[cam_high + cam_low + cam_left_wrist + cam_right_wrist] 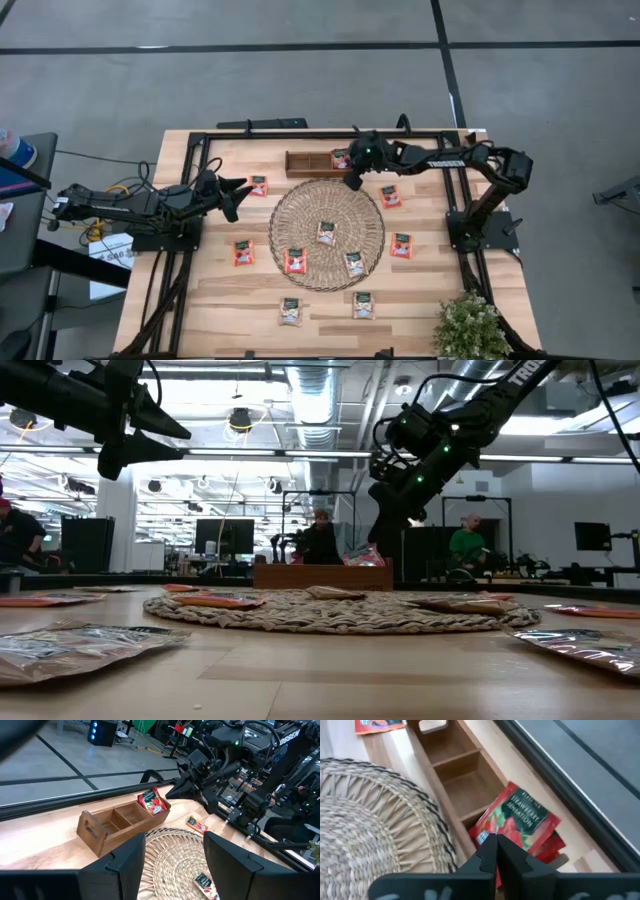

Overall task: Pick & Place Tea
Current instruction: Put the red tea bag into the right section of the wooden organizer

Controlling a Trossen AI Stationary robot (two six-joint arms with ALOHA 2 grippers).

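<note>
Red-orange and beige tea sachets lie flat around and on the round woven mat [326, 236]: three on the mat, e.g. [326, 232], several on the bare table, e.g. [243, 252]. At least two red sachets lean tilted in the right end compartment of the wooden tray [305, 163] and stick out above its wall [152, 801]. My right gripper [351, 182] is shut and hovers just near of that compartment, over the mat's far edge; the left wrist view shows a gap between its tips [170, 794] and the sachets. My left gripper [240, 196] is open, raised left of the mat.
The tray's other two compartments [470, 780] hold nothing. A potted plant [470, 325] stands at the near right corner. Black frame rails [190, 190] run along the table's left, right and far sides. People show in the room beyond the table [320, 540].
</note>
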